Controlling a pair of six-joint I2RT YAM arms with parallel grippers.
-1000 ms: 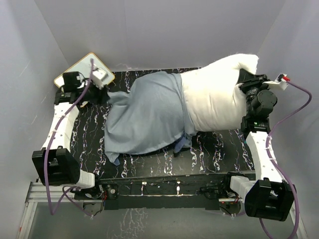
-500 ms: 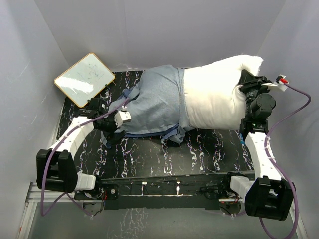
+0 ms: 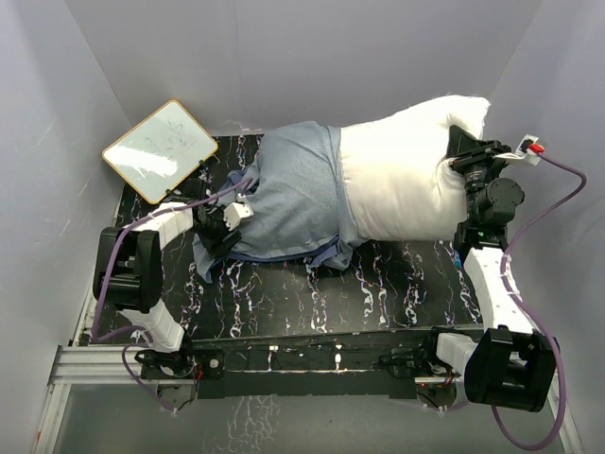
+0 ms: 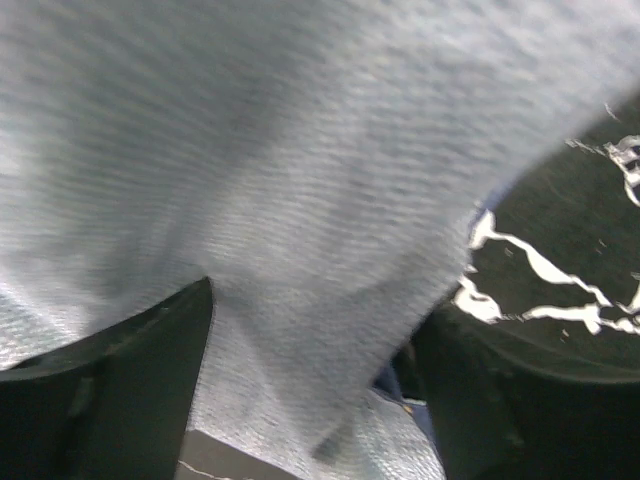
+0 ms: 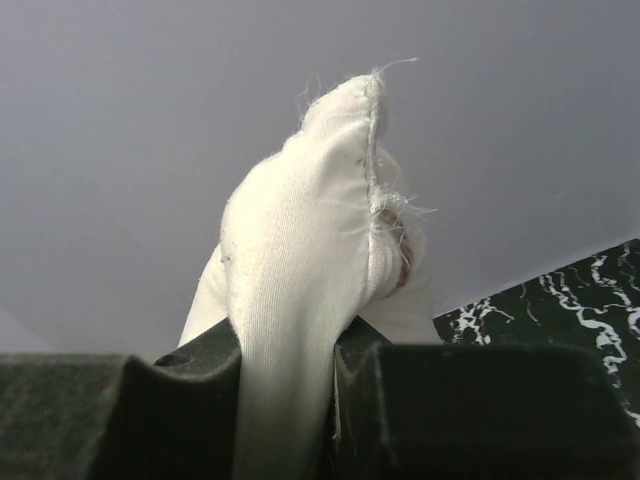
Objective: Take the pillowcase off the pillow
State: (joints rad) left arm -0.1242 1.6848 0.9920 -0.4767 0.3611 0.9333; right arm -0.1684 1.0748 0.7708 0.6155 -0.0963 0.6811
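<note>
Now that the left claw (image 4: 320,340) is back, wide astride the pillowcase (image 3: 293,189), right claw (image 5: 285,365) pinching the pillow (image 3: 397,180), another pull looks due

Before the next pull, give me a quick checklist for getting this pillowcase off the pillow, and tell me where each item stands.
1. Right pincer clamped on the pillow corner: ok, the corner is pinched between its fingers.
2. Left pincer gripping the pillowcase: cannot tell; cloth lies between its fingers, but the gap looks wide.
3. Pillowcase clear of the pillow: not ok, it covers the pillow's left part.
4. Leftward pull path: ok, the white board sits apart from the cloth.
5. Cloth free of snags at its near edge on the table: cannot tell, folds are tucked underneath.
</note>
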